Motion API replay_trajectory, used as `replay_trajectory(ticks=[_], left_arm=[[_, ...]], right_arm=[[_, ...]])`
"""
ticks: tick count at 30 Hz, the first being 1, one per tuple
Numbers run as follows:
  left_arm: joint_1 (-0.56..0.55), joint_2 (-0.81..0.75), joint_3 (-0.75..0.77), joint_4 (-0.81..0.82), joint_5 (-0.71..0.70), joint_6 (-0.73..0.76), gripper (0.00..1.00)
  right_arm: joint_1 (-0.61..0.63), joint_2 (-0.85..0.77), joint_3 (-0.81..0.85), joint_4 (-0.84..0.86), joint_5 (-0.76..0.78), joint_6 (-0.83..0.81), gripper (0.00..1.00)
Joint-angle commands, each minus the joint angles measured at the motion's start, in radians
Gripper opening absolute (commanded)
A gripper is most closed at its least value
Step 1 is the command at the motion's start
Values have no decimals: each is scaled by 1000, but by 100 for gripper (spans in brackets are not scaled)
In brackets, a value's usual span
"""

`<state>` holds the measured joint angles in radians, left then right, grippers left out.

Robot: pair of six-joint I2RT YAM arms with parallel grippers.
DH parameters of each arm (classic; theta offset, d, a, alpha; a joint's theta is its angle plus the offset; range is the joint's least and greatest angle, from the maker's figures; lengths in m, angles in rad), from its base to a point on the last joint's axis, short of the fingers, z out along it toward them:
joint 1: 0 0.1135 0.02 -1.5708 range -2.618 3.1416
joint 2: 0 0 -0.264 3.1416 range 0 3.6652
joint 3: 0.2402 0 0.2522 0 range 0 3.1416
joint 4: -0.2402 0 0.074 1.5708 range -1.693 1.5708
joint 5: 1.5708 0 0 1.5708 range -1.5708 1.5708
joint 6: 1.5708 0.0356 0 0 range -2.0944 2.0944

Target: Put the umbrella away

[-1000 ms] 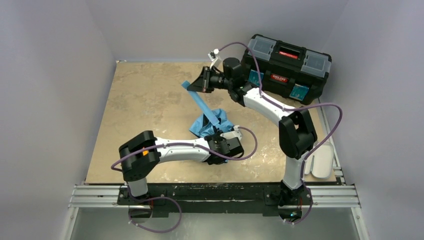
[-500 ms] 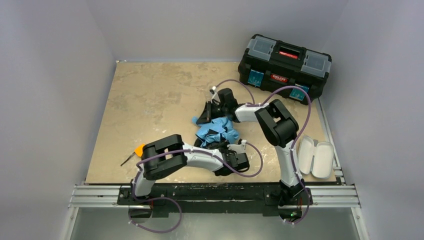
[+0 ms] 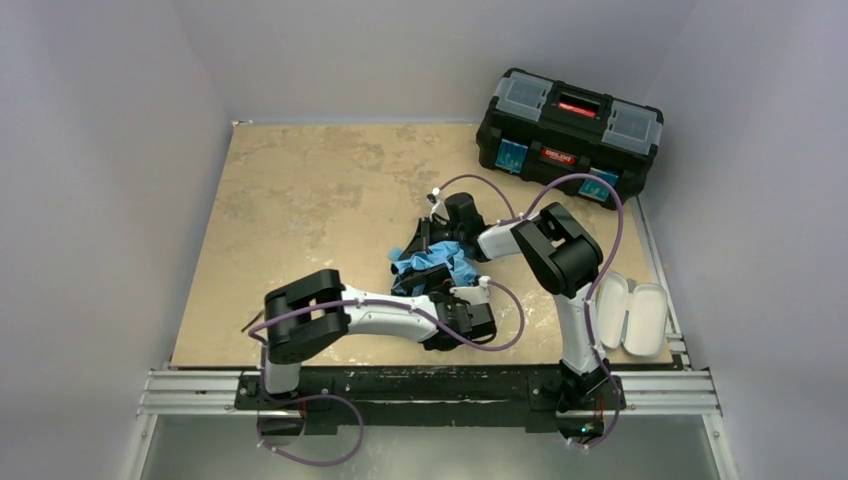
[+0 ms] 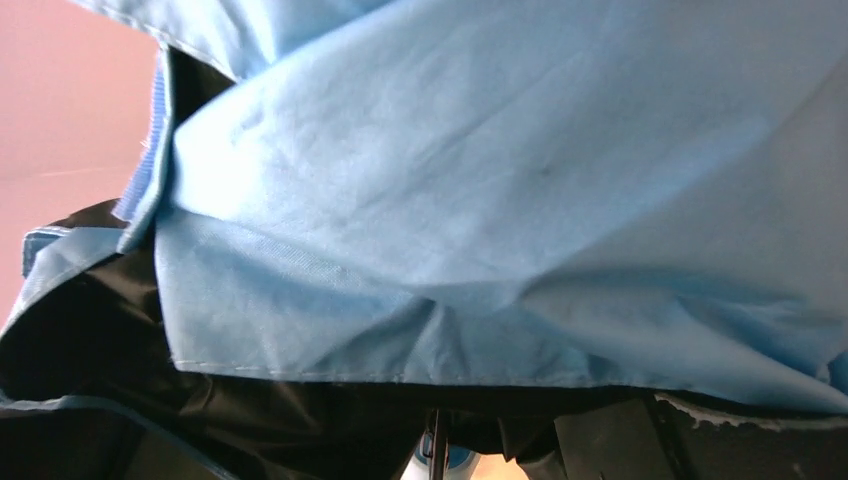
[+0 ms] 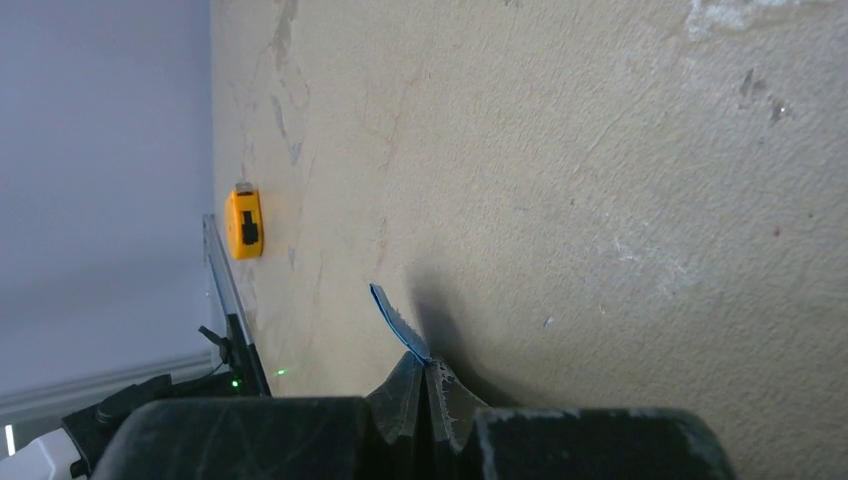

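The umbrella (image 3: 432, 262) lies crumpled at mid desk (image 3: 300, 200) between both arms, so the step in hand looks like gathering and strapping its loose canopy. The right end effector (image 5: 426, 395) is clenched on a thin blue strip (image 5: 398, 322) of it. The left end effector (image 3: 440, 298) presses into the fabric, and its jaws are open. Next, that strip probably needs winding snugly round the folds.

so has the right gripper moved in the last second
Yes. The right gripper was beside the toolbox; it has drawn back from it, down the view, to the bunched umbrella.
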<state>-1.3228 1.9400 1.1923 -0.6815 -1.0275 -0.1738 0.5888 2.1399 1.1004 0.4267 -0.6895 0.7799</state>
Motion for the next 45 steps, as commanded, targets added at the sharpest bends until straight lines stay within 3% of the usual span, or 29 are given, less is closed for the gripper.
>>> replay_trajectory(ticks=[1, 13, 21, 30, 37, 41, 45], left_arm=[[-4, -81, -57, -18, 260, -73, 100], [1, -306, 51, -201, 332, -118, 100], [54, -473, 113, -292, 526, -142, 100], [387, -733, -69, -67, 965, -76, 100], [535, -615, -109, 59, 1151, -13, 100], [539, -496, -130, 105, 1252, -30, 100], [528, -472, -237, 210, 1309, -58, 100]], right_arm=[[6, -34, -37, -18, 51, -45, 0], [6, -36, -25, -9, 60, -46, 0], [6, -40, -7, -17, 70, -47, 0], [6, -53, -7, -18, 68, -42, 0], [6, -62, -5, -20, 67, -39, 0], [5, -75, -16, -19, 65, -40, 0], [6, -90, -27, -18, 59, -42, 0]])
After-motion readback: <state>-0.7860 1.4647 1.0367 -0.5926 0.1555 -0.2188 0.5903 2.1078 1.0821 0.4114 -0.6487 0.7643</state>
